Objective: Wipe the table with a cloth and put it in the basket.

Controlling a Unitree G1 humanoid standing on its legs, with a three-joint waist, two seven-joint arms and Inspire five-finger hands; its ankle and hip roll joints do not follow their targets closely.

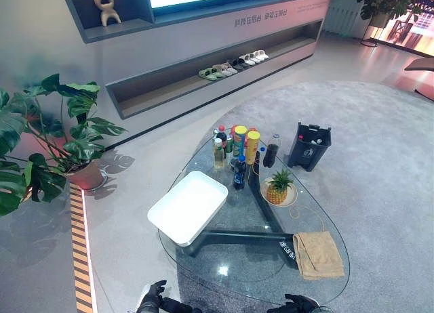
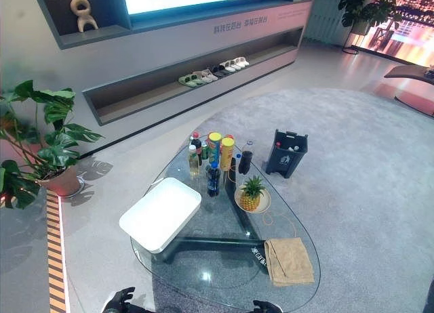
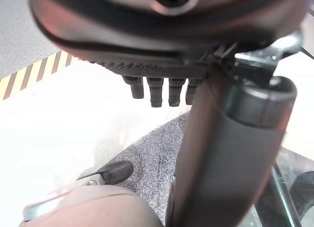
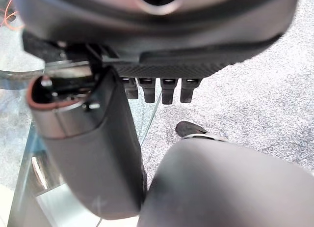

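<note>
— How are the hands sitting?
— The left hand (image 1: pixel 154 296) and right hand (image 1: pixel 298 303) are hanging low, cut off by the frame edge (fingers relaxed, holding nothing).
— The cloth?
— The tan cloth (image 1: pixel 317 254) is lying folded on the glass table (image 1: pixel 203 272), well apart from the white basket (image 1: pixel 188 206).

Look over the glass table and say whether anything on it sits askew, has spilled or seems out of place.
Nothing has spilled. The white tray overhangs the glass table's left edge, which looks precarious. The tan cloth lies folded near the right edge, untouched. The bottles, canisters and pineapple on its plate stand upright.
</note>
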